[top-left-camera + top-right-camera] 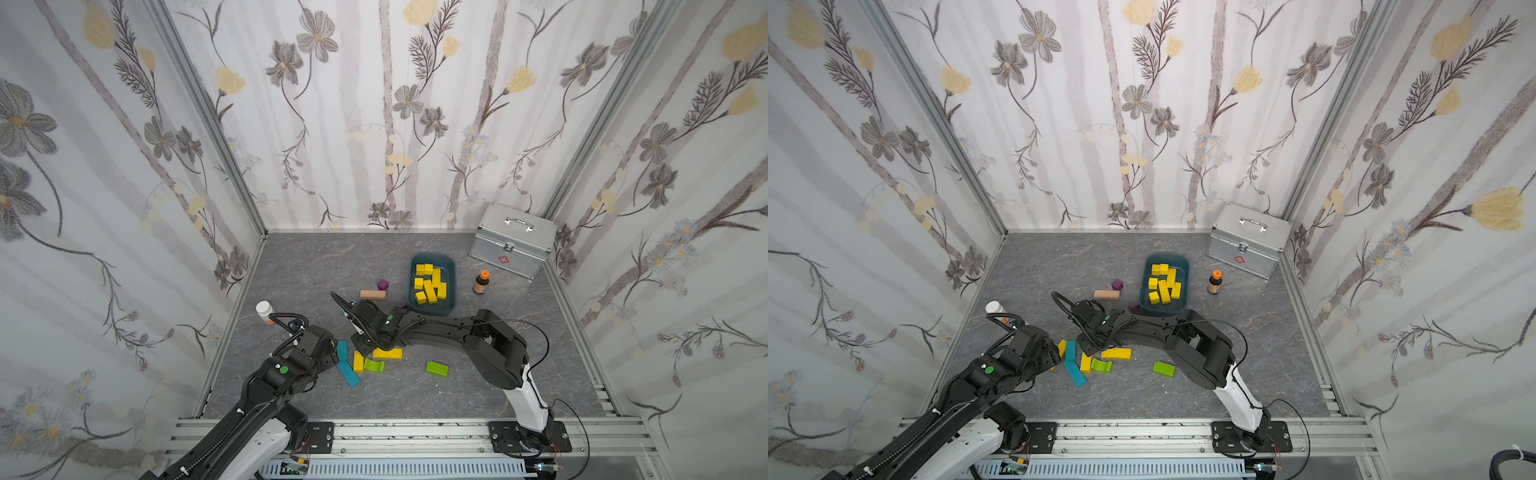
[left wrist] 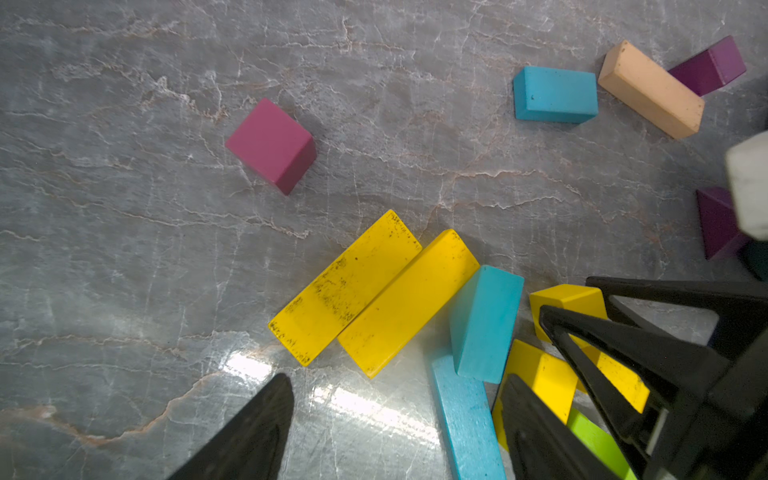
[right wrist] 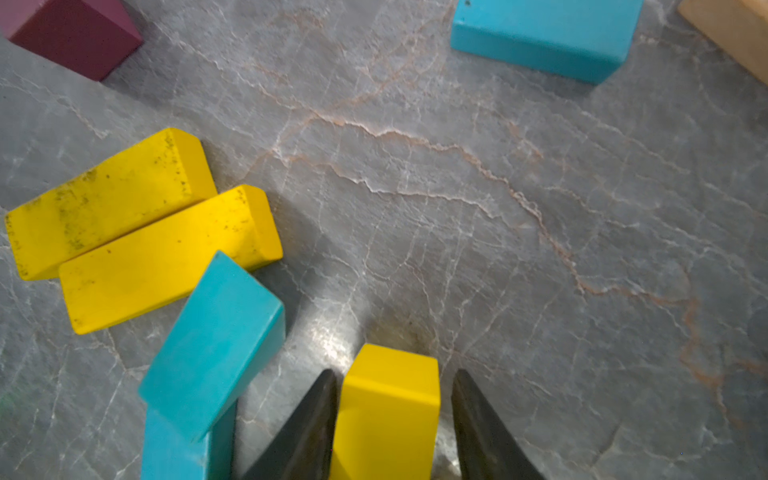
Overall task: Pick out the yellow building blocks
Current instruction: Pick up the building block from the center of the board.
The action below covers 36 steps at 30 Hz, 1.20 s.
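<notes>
Right claw (image 3: 395,374): astride yellow bar (image 3: 388,407), jaws flanking its long sides; clamped or not, can't tell.
Left claw (image 2: 395,376): wide, empty, just beside.
Nearer: right arm.

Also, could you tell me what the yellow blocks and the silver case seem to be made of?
Yellow blocks: probably painted wood. The coat is matte, with dark scuffs and wear along the edges. Silver case: apparently aluminium, with dull grey panels and a shiny metal latch and handle.
</notes>
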Tool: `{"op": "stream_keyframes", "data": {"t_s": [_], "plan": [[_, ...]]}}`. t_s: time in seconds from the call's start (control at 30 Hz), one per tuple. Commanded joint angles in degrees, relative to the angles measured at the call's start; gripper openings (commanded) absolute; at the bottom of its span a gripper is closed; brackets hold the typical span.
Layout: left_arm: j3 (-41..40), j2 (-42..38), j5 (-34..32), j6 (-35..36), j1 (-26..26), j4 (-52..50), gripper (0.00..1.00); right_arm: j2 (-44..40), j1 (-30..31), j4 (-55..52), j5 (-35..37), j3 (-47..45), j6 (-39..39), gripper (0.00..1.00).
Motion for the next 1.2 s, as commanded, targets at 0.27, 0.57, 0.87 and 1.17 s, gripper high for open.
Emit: {"op": "stream_keyframes", "data": {"t_s": [0.27,0.57,0.87,1.17], "plan": [[-0.1,0.4,-1.4,-0.6,0.0,0.2,0.80,-1.3,0.1,0.5,1.6,-0.6,-0.1,0.40],[-0.1,0.2,-1.8,-0.6,0.1,0.1,0.80,-2.6,0.0,1.6,2.2,-1.1,-0.2,0.27],[-0.1,-0.4,-2.1,-0.7,0.1,-0.3,0.80,-3.2,-0.2,2.3,2.1,-1.8,0.1,0.20],[0.3,-1.6,-1.6,-0.3,0.0,-0.5,0.80,-5.5,-1.5,5.5,0.1,-4.1,1.6,0.19]]}}
